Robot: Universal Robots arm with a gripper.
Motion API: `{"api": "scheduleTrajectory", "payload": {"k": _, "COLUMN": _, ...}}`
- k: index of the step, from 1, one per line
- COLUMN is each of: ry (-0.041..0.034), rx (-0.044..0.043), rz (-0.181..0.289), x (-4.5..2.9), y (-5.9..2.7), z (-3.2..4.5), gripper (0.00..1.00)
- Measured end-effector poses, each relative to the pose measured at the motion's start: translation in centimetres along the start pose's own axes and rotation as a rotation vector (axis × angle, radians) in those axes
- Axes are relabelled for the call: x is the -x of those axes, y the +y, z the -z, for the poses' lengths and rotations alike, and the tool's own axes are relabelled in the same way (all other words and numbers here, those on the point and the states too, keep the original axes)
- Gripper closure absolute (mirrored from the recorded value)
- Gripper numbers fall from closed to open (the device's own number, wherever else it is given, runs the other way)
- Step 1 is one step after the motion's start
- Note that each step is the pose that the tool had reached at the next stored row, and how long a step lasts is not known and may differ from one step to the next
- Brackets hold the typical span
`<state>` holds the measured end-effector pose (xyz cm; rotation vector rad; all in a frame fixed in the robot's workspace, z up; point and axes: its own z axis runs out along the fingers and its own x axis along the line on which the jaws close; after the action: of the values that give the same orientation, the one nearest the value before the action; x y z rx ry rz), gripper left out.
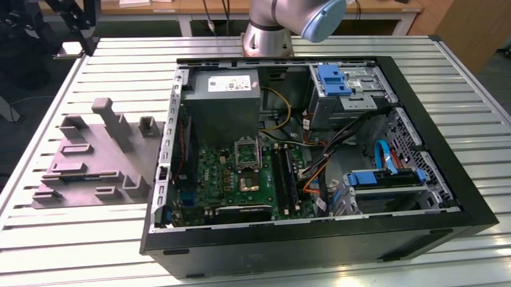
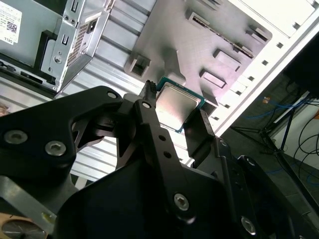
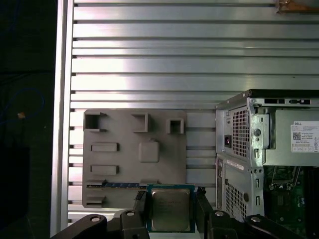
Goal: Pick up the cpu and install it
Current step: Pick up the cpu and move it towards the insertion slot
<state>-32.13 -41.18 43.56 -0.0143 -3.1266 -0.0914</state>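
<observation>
The gripper (image 3: 171,200) has its two black fingers (image 3: 141,209) closed in on the cpu (image 3: 171,210), pinching it by two opposite edges. The other two edges stick out free, one towards the fingertips and one back towards the palm. In the second wrist view the cpu (image 2: 177,106) sits the same way, wedged between the fingers (image 2: 149,117) near their tips, and the gripper (image 2: 175,103) hangs in the air.

The chip is a small flat square. It has a pale silver-grey metal lid with rounded corners, a thin green rim around it and faint print on top.

Past the fingertips lies the grey moulded tray (image 3: 119,169), well apart from the chip, with a thin dark-blue strip (image 3: 119,184) along it. Beyond the tray the slatted metal table (image 3: 174,50) runs open and bare to its edge rail. Off to one finger's side stands the perforated rear wall of the computer case (image 3: 239,149), near but not touching.

In the exterior view the case (image 1: 319,239) lies open on the table (image 1: 96,239), its green board (image 1: 231,179) and metal-framed socket (image 1: 248,152) walled in on all sides.
</observation>
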Motion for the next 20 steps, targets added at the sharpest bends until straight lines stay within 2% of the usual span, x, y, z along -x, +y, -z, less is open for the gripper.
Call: {"api": "scheduleTrajectory", "payload": {"k": 20, "ry": 0.0, "rx": 0.0, "rz": 0.0, "x": 0.71, "y": 0.01, "z": 0.01, "gripper": 0.53}}
